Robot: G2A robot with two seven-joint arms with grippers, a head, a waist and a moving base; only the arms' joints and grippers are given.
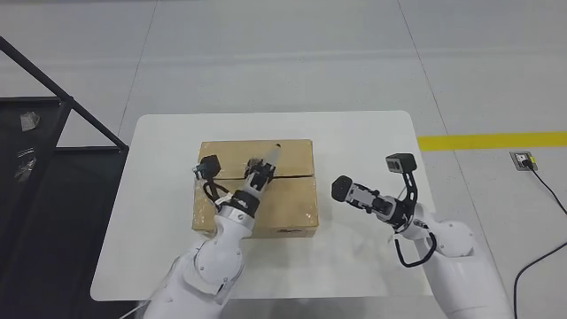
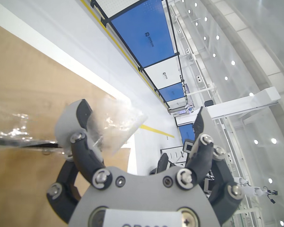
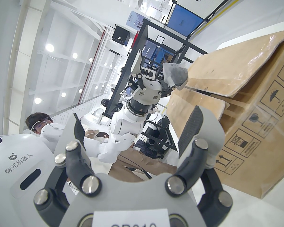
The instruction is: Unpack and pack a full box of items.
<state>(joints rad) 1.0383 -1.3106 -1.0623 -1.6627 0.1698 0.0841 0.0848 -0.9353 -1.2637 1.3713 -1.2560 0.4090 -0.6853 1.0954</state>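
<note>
A brown cardboard box (image 1: 283, 208) lies in the middle of the white table (image 1: 354, 133), its top flaps folded in along a central seam. My left gripper (image 1: 260, 174) hovers over that seam, jaws wide apart. A strip of clear tape (image 2: 118, 124) clings to one of its fingers (image 2: 82, 116) and trails back along the box top (image 2: 26, 72). The right wrist view shows the same tape (image 3: 176, 73) on the left gripper (image 3: 156, 79), above slightly raised flaps. My right gripper (image 3: 135, 128) is open and holds nothing, just off the right side of the box (image 3: 250, 119).
A black metal frame (image 1: 35, 80) stands off the table's left side. Bare table surface lies to the right of the box and along the front edge. A yellow floor line (image 1: 478, 140) runs beyond the right edge.
</note>
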